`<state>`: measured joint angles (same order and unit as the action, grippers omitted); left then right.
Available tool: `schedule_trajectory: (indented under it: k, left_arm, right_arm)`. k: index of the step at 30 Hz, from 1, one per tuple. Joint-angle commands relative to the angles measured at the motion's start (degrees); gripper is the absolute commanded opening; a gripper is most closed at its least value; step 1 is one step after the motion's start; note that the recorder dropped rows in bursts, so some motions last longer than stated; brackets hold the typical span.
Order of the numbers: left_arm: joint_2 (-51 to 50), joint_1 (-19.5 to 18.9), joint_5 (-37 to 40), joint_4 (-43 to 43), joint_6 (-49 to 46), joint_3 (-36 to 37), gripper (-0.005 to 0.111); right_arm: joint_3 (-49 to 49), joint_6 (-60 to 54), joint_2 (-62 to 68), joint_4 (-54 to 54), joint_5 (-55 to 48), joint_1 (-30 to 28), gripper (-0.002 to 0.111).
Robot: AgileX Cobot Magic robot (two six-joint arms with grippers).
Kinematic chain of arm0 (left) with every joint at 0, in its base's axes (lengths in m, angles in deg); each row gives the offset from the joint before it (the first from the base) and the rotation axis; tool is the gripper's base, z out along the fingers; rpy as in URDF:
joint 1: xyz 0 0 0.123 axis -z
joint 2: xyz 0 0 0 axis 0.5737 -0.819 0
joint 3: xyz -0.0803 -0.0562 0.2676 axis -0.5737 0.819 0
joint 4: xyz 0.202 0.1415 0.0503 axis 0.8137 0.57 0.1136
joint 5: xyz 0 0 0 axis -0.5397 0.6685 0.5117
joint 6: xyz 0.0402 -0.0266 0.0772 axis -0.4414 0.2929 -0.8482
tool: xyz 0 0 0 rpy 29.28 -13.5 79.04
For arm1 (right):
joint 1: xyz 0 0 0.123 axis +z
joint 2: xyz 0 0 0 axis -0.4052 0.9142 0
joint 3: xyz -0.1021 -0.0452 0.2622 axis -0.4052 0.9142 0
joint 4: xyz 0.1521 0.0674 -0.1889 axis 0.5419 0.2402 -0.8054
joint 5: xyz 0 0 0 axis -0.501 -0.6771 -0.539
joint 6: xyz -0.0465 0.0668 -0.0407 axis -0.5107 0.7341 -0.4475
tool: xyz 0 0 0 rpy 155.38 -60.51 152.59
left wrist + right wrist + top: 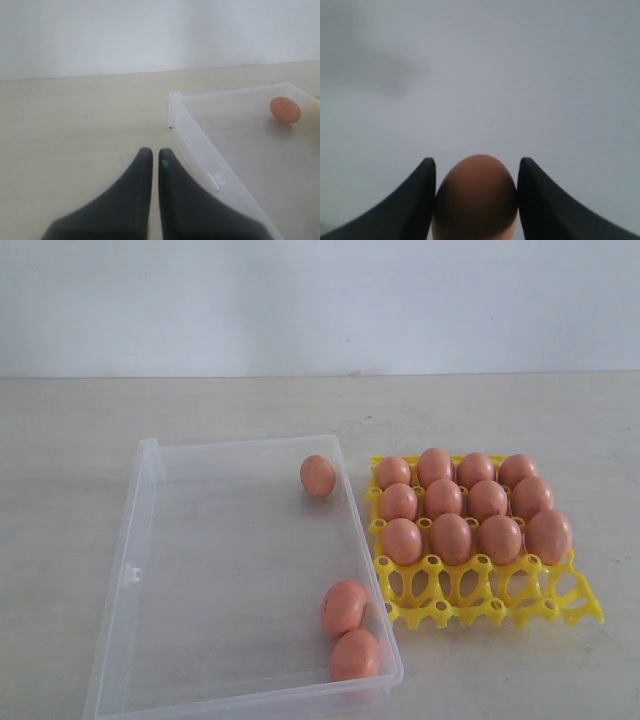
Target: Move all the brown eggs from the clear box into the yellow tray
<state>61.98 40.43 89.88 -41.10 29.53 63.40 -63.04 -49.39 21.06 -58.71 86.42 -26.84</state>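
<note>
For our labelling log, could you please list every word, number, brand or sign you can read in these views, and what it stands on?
None: no readable text in any view. The clear box, the yellow tray and the brown eggs carry no print, stamp or label that shows.

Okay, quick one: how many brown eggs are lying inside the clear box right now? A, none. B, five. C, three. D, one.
C: the exterior view shows three brown eggs inside the clear box, one by the far wall on the side next to the yellow tray and two close together at the near corner.
</note>
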Motion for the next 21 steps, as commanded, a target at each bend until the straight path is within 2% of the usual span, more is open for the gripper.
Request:
schedule_trajectory:
  k: [1, 6, 9, 12, 14, 18, 21]
  left_arm:
    - [0.1, 0.3, -0.4, 0.1, 0.0, 0.2, 0.004]
    - [0.1, 0.3, -0.4, 0.1, 0.0, 0.2, 0.004]
    - [0.1, 0.3, -0.4, 0.1, 0.0, 0.2, 0.004]
    - [0.1, 0.3, -0.4, 0.1, 0.0, 0.2, 0.004]
    - [0.1, 0.3, -0.4, 0.1, 0.0, 0.2, 0.004]
    - [0.1, 0.3, -0.4, 0.1, 0.0, 0.2, 0.004]
    - [0.1, 0.3, -0.4, 0.1, 0.0, 0.2, 0.004]
  right_arm:
    - [4.7, 20.4, 1.1, -21.6, -5.4, 3.2, 0.0]
    - [10.4, 15.7, 4.6, -33.2, -2.0, 8.0, 0.0]
    - [11.4, 7.2, 6.9, -42.4, -7.5, 11.5, 0.0]
    - [11.6, -1.9, 8.5, -43.4, -16.2, 13.5, 0.0]
    - [11.6, -3.4, 8.9, -43.4, -17.6, 13.3, 0.0]
    - [11.6, 3.7, 8.9, -43.1, -14.9, 13.2, 0.0]
    - [11.6, 24.3, 8.9, -41.6, -4.5, 13.2, 0.0]
